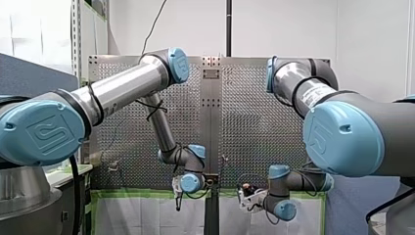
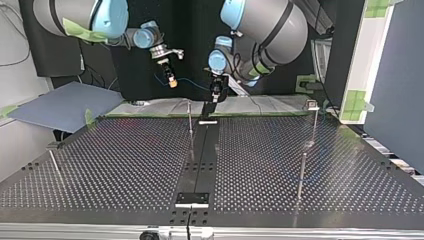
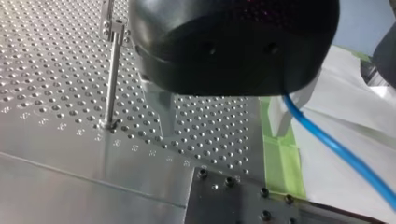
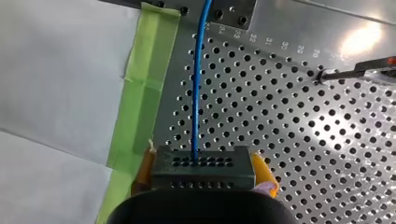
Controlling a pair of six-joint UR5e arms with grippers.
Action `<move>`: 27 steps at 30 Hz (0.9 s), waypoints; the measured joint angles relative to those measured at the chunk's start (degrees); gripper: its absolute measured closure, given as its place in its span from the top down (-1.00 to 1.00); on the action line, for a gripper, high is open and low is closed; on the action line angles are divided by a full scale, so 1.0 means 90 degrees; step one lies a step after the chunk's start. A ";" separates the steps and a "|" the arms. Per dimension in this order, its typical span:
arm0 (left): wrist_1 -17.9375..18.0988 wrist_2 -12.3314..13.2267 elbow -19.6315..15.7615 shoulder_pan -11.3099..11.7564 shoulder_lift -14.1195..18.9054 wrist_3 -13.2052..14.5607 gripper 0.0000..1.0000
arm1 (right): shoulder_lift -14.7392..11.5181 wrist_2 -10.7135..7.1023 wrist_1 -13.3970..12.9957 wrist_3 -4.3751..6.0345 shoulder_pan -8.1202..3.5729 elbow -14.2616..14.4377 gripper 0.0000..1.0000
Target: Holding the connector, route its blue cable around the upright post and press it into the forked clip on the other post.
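Gleaming perforated table (image 4: 289, 140) edged in green tape (image 4: 144, 93), right gripper (image 4: 204, 170) clamped on connector (image 4: 203, 161), left gripper's (image 2: 215, 95) grip unclear

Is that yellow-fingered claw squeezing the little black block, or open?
Shut on it: in the right wrist view the black connector sits clamped between the right gripper's yellow pads, blue cable leading out ahead.

cable (image 4: 195, 93): blue | connector (image 4: 203, 163): dark grey, two rows of small holes | pads (image 4: 262, 171) of my right pincer (image 4: 204, 173): yellow | upright post (image 3: 112, 79): bare silver | bench (image 4: 289, 121): silver metal, regular grid of dark perforations | tape strip (image 4: 140, 93) along bench edge: light green | sheet (image 4: 60, 70) beside tape: white | arm joint caps (image 1: 46, 128): pale blue
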 joint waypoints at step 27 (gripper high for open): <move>0.0381 -0.0438 -0.0268 -0.0295 0.0298 0.0185 0.99 | -0.0459 -0.0088 0.0201 -0.0116 -0.0145 0.0233 -1.00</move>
